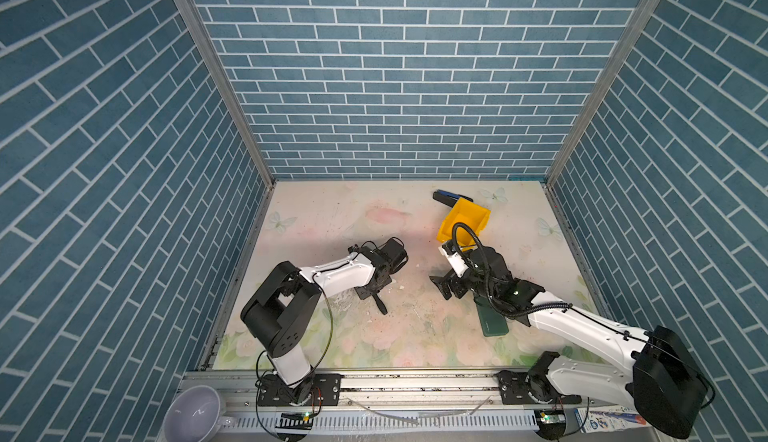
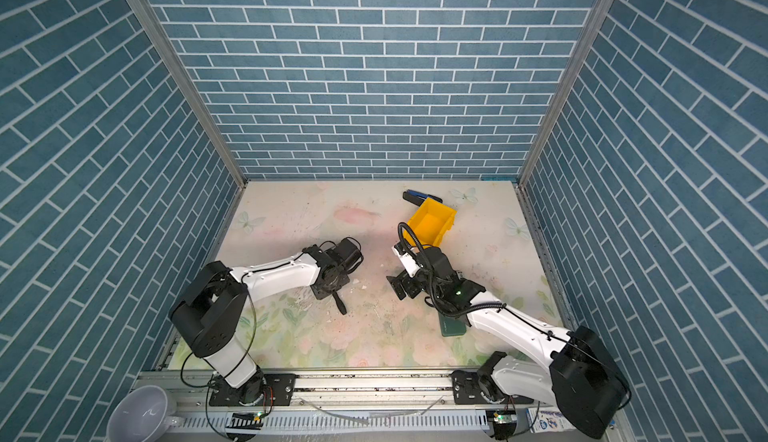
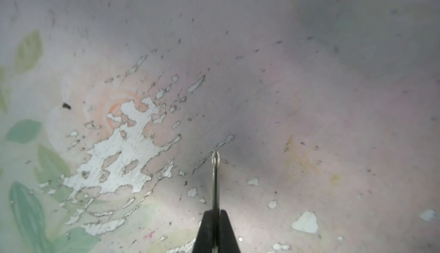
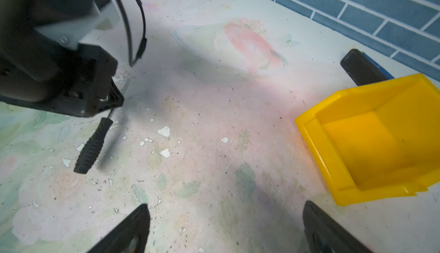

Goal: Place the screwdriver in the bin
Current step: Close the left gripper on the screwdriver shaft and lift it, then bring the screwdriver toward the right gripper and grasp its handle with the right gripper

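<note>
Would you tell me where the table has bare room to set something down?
Free: the back-left stretch between the back wall and the left arm; the front strip between the screwdriver and the green case. Crowded: right of centre, around the bin, stapler-like tool and right arm.

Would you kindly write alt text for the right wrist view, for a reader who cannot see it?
The left gripper pinches the screwdriver by its metal shaft, the black handle slanting down toward the floral table. An empty yellow bin sits apart, a black-and-blue tool behind it; the right gripper is open in the foreground.
</note>
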Motion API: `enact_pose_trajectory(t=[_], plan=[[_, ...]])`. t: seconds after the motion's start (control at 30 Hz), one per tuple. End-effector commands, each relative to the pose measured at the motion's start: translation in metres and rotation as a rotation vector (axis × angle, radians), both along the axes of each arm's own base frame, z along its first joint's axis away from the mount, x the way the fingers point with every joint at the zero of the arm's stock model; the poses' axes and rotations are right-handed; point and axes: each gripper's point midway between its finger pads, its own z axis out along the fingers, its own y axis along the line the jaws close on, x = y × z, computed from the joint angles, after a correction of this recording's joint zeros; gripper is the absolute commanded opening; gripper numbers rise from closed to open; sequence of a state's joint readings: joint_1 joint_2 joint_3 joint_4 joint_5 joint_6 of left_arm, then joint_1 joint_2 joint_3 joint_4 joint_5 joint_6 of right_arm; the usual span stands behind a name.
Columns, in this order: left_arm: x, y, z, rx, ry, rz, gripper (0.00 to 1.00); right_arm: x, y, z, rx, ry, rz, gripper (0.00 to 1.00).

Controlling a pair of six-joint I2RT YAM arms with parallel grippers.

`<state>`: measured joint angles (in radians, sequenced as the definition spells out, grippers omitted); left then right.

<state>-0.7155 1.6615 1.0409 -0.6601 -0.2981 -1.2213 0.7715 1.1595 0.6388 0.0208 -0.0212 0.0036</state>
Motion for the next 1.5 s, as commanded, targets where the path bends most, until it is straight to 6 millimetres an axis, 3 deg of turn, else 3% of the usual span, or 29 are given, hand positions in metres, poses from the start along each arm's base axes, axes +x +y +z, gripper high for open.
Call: enact_pose_trajectory(t=[0.0, 0.2, 0.43, 0.6, 0.83, 1.1, 1.47], plan=[[0.025, -0.002, 0.039, 0.031, -0.121, -0.072, 0.00, 0.012, -0.001, 0.029, 0.047, -0.005, -0.067, 0.99], [0.053, -0.031, 0.086, -0.057, -0.306, -0.251, 0.00, 0.015, 0.008, 0.056, 0.232, 0.039, -0.024, 0.99], [0.076, -0.079, 0.153, -0.333, -0.667, -0.476, 0.00, 0.011, 0.020, 0.092, 0.533, 0.171, 0.085, 0.98], [0.077, -0.100, 0.196, -0.470, -0.820, -0.675, 0.00, 0.010, 0.023, 0.115, 0.712, 0.216, 0.139, 0.96], [0.061, -0.137, 0.243, -0.658, -0.954, -0.900, 0.00, 0.013, 0.030, 0.134, 0.840, 0.252, 0.212, 0.93], [0.047, -0.160, 0.270, -0.875, -1.034, -0.992, 0.00, 0.025, 0.036, 0.129, 0.877, 0.314, 0.207, 0.81], [0.041, -0.167, 0.268, -0.892, -1.015, -1.030, 0.00, 0.025, 0.041, 0.123, 0.872, 0.359, 0.235, 0.43]])
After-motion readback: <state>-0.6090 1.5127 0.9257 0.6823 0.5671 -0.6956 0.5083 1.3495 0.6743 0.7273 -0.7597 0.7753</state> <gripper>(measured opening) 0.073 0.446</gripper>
